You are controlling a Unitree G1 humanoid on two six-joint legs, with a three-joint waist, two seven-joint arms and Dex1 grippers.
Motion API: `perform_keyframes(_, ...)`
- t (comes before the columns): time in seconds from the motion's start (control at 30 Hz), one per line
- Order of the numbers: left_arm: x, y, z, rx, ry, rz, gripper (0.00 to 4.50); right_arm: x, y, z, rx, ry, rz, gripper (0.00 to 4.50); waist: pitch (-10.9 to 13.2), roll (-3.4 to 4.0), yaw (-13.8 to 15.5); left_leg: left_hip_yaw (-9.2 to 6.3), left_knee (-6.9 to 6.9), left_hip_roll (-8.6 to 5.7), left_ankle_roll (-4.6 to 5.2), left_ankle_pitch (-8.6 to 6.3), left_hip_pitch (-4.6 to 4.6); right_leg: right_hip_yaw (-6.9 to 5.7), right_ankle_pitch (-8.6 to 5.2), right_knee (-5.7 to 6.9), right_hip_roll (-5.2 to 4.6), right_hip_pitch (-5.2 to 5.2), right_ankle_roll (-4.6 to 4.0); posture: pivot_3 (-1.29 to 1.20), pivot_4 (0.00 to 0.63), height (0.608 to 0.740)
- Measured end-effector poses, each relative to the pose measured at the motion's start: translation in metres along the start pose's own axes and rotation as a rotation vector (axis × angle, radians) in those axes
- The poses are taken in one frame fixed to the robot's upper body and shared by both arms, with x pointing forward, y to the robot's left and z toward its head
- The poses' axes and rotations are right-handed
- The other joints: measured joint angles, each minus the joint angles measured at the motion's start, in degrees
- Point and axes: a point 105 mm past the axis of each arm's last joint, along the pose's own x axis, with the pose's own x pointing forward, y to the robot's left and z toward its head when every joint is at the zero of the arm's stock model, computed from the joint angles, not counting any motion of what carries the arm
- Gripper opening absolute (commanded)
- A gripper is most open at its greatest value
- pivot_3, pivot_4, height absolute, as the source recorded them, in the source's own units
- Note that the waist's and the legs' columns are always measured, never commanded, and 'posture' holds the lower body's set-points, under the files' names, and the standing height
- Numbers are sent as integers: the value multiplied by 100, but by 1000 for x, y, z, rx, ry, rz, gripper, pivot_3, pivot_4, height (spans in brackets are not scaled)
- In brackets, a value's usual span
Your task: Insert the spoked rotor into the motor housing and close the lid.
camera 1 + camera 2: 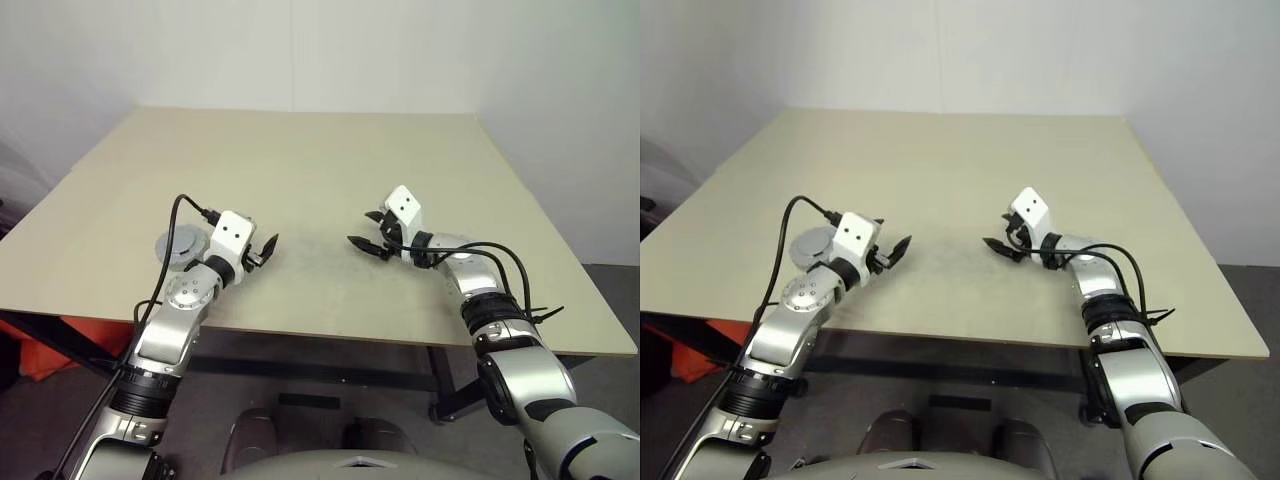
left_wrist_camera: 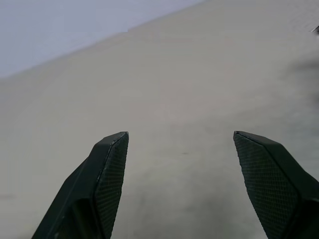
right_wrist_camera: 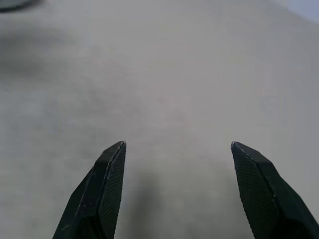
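Grey round disc (image 1: 812, 245): one, flat on the table (image 1: 320, 170), near its left edge, partly hidden behind the left arm; whether lid, housing or assembled unit cannot be told. Just left of and behind the left gripper (image 1: 262, 251), apart from its fingertips; well apart from the right gripper (image 1: 366, 230), far across to the right.

Left gripper: one, jaws spread wide, empty, above bare tabletop.

Right gripper: one, jaws spread wide, empty, pointing left toward the table's middle.
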Motion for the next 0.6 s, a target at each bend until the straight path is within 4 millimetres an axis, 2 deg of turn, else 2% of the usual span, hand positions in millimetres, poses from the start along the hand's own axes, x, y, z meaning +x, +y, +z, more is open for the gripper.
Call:
perform_keyframes(0.17, 9, 6, 10, 55, -45, 58, 3571, 12, -4, 20, -25, -75, -54, 3840, 0, 1, -5, -3, 0, 0, 4, 0, -33, -2, 7, 0, 0, -18, -12, 0, 0, 740)
perform_keyframes(0.3, 14, 15, 10, 166, -38, 96, 3571, 14, -6, 22, -50, -76, -87, 3840, 0, 1, -3, -5, 0, 0, 8, -2, -52, -5, 7, -2, 0, -26, -13, 0, 0, 740)
perform_keyframes(0.43, 16, 35, 4, 304, -11, 191, 3571, 14, -25, 38, -130, -101, -214, 3840, 0, 2, -5, -6, 4, -1, 5, 3, -66, -5, 8, 4, 0, -51, -13, 0, 0, 740)
perform_keyframes(0.5, 16, 36, 6, 329, -23, 210, 3571, 13, -31, 50, -163, -133, -251, 3840, 0, 1, -4, -6, 4, -1, 7, 2, -66, -5, 8, 3, 0, -50, -13, 0, 0, 740)
perform_keyframes(0.6, 17, 35, 7, 333, -34, 212, 3571, 13, -32, 48, -162, -135, -262, 3840, 0, 2, 4, -6, 4, -2, 10, 1, -71, -6, 8, 2, -2, -53, -14, 0, 0, 740)
